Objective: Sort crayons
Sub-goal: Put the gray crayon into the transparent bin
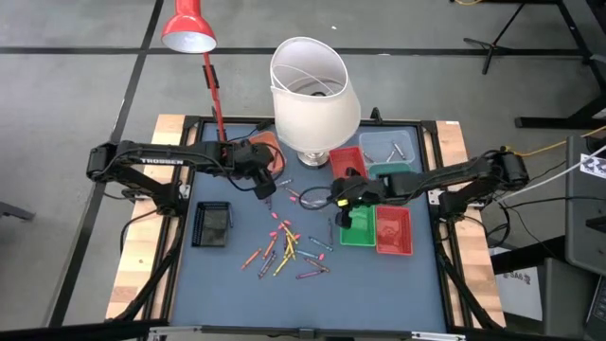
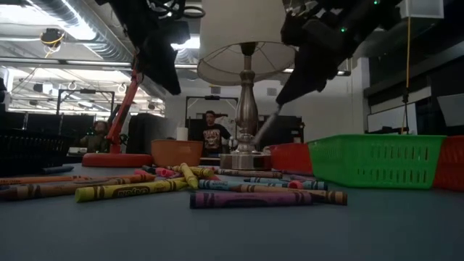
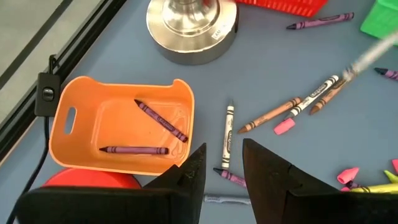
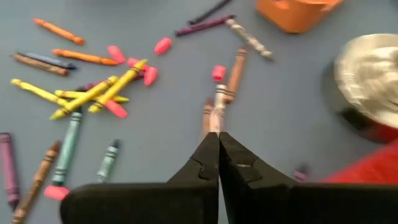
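Many crayons (image 1: 289,246) lie loose on the blue table top, in yellow, orange, pink, purple and green. My right gripper (image 4: 219,135) hangs above them near the table's middle, shut on a pale grey crayon (image 4: 217,112), which also shows in the low view as a crayon (image 2: 266,125) under the gripper (image 2: 284,94). My left gripper (image 3: 224,163) stands open over the table just near of an orange tray (image 3: 118,130), with nothing between its fingers. Two purple crayons (image 3: 161,121) lie in that tray. My right gripper pinches one end of the grey crayon (image 4: 217,127) between its two fingertips. The crayon runs on in line with the fingers and sticks out past them. The fingers slant down toward the table's left side. The crayon hangs tilted, its free end (image 2: 255,141) clear of the table.
A white-shaded lamp (image 1: 312,90) stands at the far middle, a red desk lamp (image 1: 189,28) at the far left. Green (image 1: 357,227) and red (image 1: 393,230) trays sit at the right, more trays (image 1: 390,147) behind them, a black tray (image 1: 211,224) at the left.
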Action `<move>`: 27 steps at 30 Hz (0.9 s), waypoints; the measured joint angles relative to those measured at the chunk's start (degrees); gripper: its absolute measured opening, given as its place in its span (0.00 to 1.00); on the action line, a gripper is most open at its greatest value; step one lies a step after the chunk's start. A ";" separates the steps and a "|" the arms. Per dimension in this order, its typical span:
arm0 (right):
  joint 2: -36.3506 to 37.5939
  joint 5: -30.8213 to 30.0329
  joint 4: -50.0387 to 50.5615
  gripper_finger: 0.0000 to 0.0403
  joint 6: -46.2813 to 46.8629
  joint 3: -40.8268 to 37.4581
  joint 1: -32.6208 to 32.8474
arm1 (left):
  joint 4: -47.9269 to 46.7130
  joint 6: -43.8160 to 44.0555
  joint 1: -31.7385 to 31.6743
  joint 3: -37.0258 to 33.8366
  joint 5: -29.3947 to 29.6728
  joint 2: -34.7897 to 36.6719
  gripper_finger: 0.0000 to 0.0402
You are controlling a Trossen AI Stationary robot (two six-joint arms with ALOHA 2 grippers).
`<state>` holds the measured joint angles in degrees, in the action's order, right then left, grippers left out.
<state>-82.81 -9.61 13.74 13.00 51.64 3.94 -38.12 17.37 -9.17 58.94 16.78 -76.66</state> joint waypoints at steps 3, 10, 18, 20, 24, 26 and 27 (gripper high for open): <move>1.14 -0.24 1.35 0.00 0.07 0.02 -0.71 | 0.86 0.02 0.26 0.00 -0.25 -0.08 0.22; -0.46 0.38 1.35 0.00 0.15 0.02 -0.61 | 8.19 0.00 3.51 -0.01 -1.49 -0.22 0.22; -0.71 0.53 1.48 0.00 0.19 0.02 -0.61 | 21.97 0.07 8.60 -4.44 -1.51 -0.22 0.22; -0.71 0.82 1.53 0.00 0.19 0.02 -0.61 | 24.78 0.70 9.54 -5.98 -1.48 -0.22 0.22; -0.71 1.69 1.53 0.00 0.24 0.02 -0.61 | 30.09 2.06 11.23 -9.20 -1.49 -0.24 0.22; -0.71 1.71 1.58 0.00 0.23 0.02 -0.61 | 33.52 3.13 11.96 -11.10 -1.47 -0.24 0.22; -0.71 1.71 1.63 0.00 0.24 0.02 -0.61 | 35.57 3.36 12.34 -12.23 -1.49 -0.24 0.22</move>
<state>-83.53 -7.90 15.36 13.23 51.66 3.33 -2.55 20.73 3.17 46.71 15.29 -76.90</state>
